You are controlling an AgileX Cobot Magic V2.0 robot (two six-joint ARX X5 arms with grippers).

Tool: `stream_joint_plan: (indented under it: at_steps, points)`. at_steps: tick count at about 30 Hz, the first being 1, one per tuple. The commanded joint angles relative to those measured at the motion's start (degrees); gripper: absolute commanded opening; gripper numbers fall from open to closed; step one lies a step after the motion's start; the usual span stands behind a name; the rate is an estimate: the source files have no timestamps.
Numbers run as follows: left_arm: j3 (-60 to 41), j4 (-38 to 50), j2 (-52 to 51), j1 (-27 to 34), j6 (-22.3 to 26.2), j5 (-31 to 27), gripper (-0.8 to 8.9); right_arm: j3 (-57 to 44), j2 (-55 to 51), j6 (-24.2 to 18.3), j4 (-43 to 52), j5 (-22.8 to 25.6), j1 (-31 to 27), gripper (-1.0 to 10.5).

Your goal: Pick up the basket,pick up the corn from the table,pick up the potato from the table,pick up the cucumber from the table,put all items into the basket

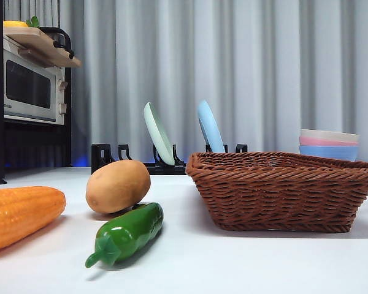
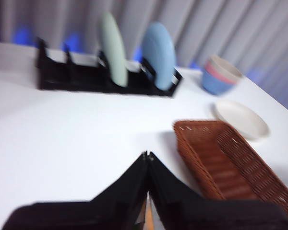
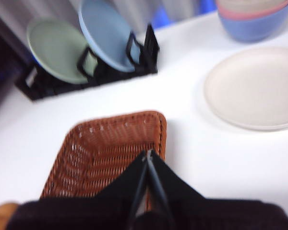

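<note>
A white table (image 1: 245,263) carries everything in the scene. No brand or label can be read; small lettering on the toaster oven (image 1: 27,89) is too blurred to make out.

The brown wicker basket (image 1: 282,193) is the largest item and holds nothing visible. The right gripper (image 3: 148,155), its jaws pressed together with nothing between them, hangs over the basket's near end. The left gripper (image 2: 147,155) is likewise closed and empty, above bare table with the basket just to one side of it.

A black dish rack (image 1: 135,158) stands beyond both grippers, holding a pale green plate (image 1: 158,133) and a light blue plate (image 1: 210,127) on edge. A flat cream plate (image 3: 254,88) lies beyond the right gripper, beside the basket. Stacked bowls (image 1: 329,144), cream over pink over blue, sit past that plate.

In the front view neither gripper appears. There the orange corn (image 1: 21,214) lies well away from the basket. The tan potato (image 1: 118,186) rests between corn and basket. The green cucumber (image 1: 126,234) lies just in front of the potato, its stem end toward the camera.
</note>
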Motion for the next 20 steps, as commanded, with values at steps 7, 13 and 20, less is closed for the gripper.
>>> stream_joint_plan:
  at_steps: [7, 13, 20]
  points:
    - [8.02, -6.27, 11.69, -0.50, 4.48, 2.80, 0.00, 10.51, 13.05, -8.52, -10.97, -11.39, 0.11, 0.9]
    - [8.11, -6.10, 12.46, -0.48, 4.17, 2.43, 3.22, 10.56, 15.39, -9.03, -10.99, -10.73, 0.11, 4.8]
    - [8.11, -7.04, 12.46, -0.87, 2.47, 2.47, 3.80, 10.58, 18.40, -9.38, -10.49, -10.54, 0.28, 4.7]
